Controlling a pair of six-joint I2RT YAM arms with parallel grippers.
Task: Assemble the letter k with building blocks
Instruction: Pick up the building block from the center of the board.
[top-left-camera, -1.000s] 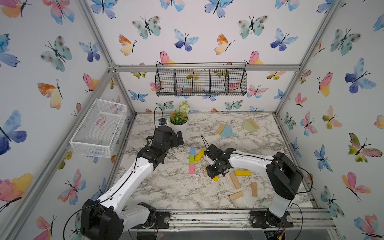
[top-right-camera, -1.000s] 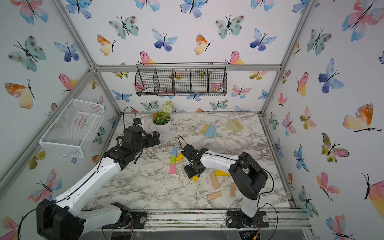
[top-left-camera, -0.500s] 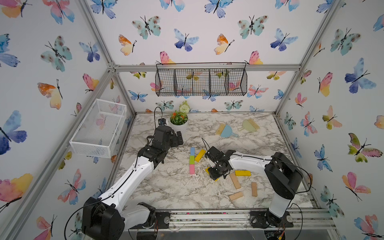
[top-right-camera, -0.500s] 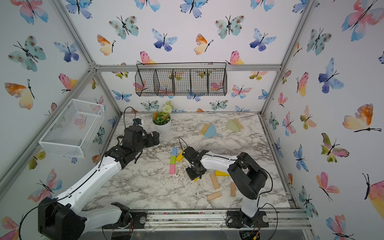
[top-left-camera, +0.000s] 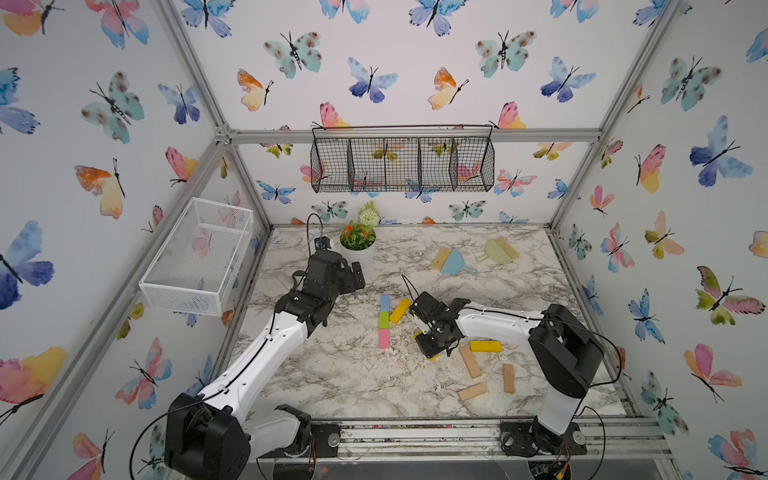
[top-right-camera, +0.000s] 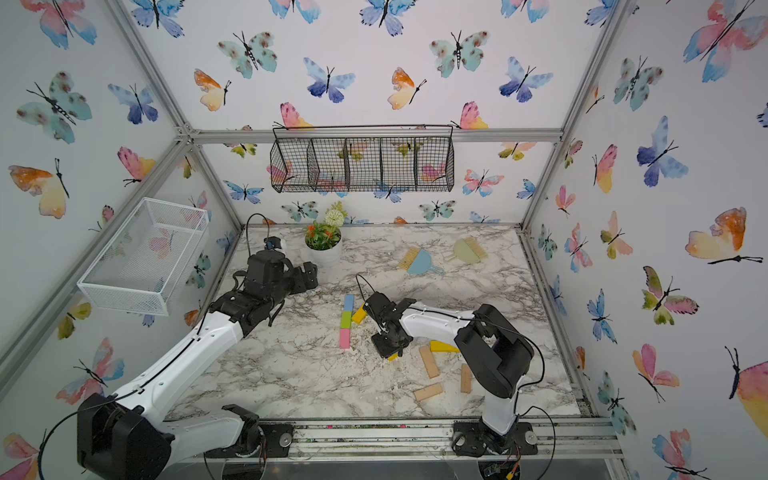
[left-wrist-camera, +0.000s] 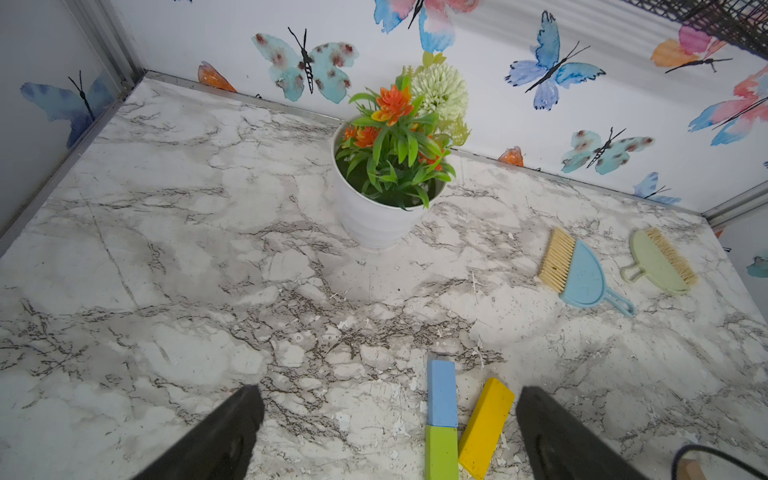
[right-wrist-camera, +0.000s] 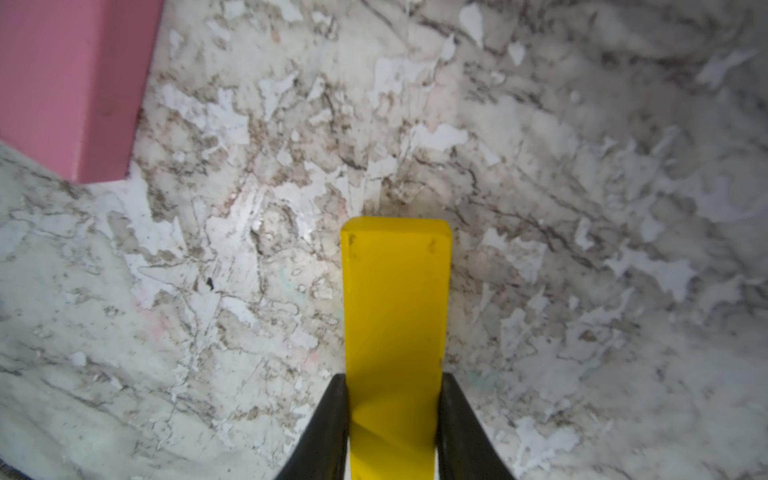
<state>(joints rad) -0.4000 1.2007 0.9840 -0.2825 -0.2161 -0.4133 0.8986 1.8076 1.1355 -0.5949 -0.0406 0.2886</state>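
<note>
Fingers (right-wrist-camera: 328, 415) of the right gripper (right-wrist-camera: 392, 378) are clamped against both long sides of a yellow block (right-wrist-camera: 397, 291), whose free end juts well past the tips over the bare marble table (right-wrist-camera: 582, 208); whether that block touches the table or hangs just above it cannot be told. Off that free end and to one side, the corner of the pink block (right-wrist-camera: 70, 83) is near but apart, with a strip of open surface between them. In both top views the pink block closes a straight column, end to end with the green block (top-left-camera: 384, 319) and the light blue block (top-left-camera: 385, 302), and a second yellow block (top-left-camera: 400, 311) slants away from the column with its near end just beside the green one. The right gripper sits between this column and a third yellow block (top-left-camera: 485, 345), which lies flat just beside three scattered tan blocks (top-left-camera: 470, 361) toward the front right. The left gripper (left-wrist-camera: 388, 391) hovers with its fingers (left-wrist-camera: 224, 436) spread wide and nothing between them, near the plant pot (left-wrist-camera: 374, 224). Wide bare table runs from the column to the left edge and along the front; the blue dustpan (top-left-camera: 453, 262) and green dustpan (top-left-camera: 498, 251) lie well apart from the blocks, near the back edge
</note>
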